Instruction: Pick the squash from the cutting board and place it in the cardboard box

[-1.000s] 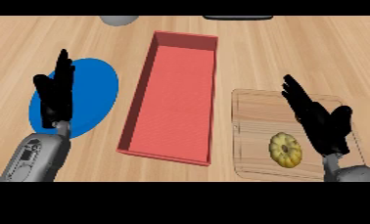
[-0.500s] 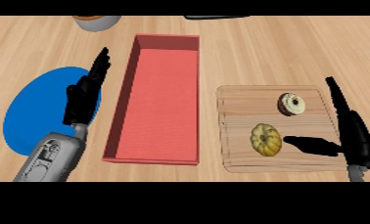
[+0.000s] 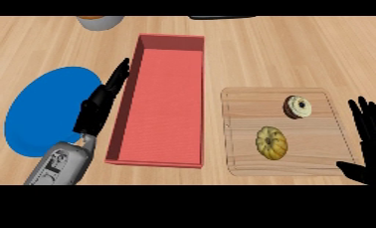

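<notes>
Wooden counter, light plank grain, seen from steeply above.

Item: right hand (image 3: 361, 131). At the view's right edge, fingers straight and spread, thumb out low; released, holding nothing. Half a second ago it lay further in over the board; now it sits drawn back toward the edge, partly cut off.

Item: squash (image 3: 271, 142). Yellow, ribbed, lying on the cutting board (image 3: 242, 122), to the left of the right hand and apart from it. Not yet touched.

Item: small round doughnut-like piece (image 3: 298, 106). Pale top, dark rim; on the same board, ahead and left of the right hand, near the squash but separate.

Item: cardboard box (image 3: 141, 97). Long, red inside, open-topped, nothing in it; well left of the right hand, just right of the left hand.

Item: left hand (image 3: 101, 105). Fingers straight, resting upright beside the box's left wall; holds nothing.

Item: blue plate (image 3: 37, 107). Left of the left hand.

Item: grey bowl (image 3: 101, 21). Far ahead of the left hand, partly out of view.

Assessment: the view has shifted and the squash now lies fully exposed; the grasp is still to come, likely by the right hand.
</notes>
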Controlling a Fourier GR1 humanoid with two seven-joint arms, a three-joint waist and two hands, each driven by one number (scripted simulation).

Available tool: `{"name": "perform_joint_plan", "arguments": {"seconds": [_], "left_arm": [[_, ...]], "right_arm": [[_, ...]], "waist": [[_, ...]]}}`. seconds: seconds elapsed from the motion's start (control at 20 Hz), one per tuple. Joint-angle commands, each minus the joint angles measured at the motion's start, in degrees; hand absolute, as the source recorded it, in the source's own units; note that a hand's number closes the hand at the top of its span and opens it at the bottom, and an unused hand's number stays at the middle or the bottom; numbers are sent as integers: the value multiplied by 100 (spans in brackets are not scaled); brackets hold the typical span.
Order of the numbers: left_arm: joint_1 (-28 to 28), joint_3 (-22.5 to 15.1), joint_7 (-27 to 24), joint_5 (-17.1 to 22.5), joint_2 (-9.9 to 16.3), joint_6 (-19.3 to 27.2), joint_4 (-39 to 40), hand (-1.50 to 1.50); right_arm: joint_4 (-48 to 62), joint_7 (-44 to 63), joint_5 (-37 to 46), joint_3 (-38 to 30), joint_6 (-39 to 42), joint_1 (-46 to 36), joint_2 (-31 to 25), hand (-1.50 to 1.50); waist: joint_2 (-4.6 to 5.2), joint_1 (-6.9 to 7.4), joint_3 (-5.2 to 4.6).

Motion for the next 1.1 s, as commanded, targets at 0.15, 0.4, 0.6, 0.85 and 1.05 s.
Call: {"name": "perform_joint_plan", "arguments": {"seconds": [0.15, 0.4, 0.6, 0.85, 1.05], "left_arm": [[61, -80, 54, 44, 6, -131, -147, 0], [57, -72, 52, 120, 139, -340, -318, 0], [58, -149, 26, 130, 41, -406, -331, 0], [48, -239, 358, 40, -8, -348, -723, 0], [48, -189, 392, 23, -89, -400, -712, 0]], "right_arm": [[-995, 1854, 1723, 584, 1030, 397, 266, -150], [-1840, 3267, 2256, 1232, 2509, 524, 1020, -150], [-2586, 4650, 3089, 1907, 3753, 460, 1907, -150], [-2739, 5575, 3902, 2505, 5237, -56, 3247, -150], [-2284, 5386, 4091, 2330, 5645, -275, 3909, -150]], "waist": [[-1, 44, 15], [45, 247, 30], [100, 345, 66], [123, 500, 99], [140, 485, 109]]}}
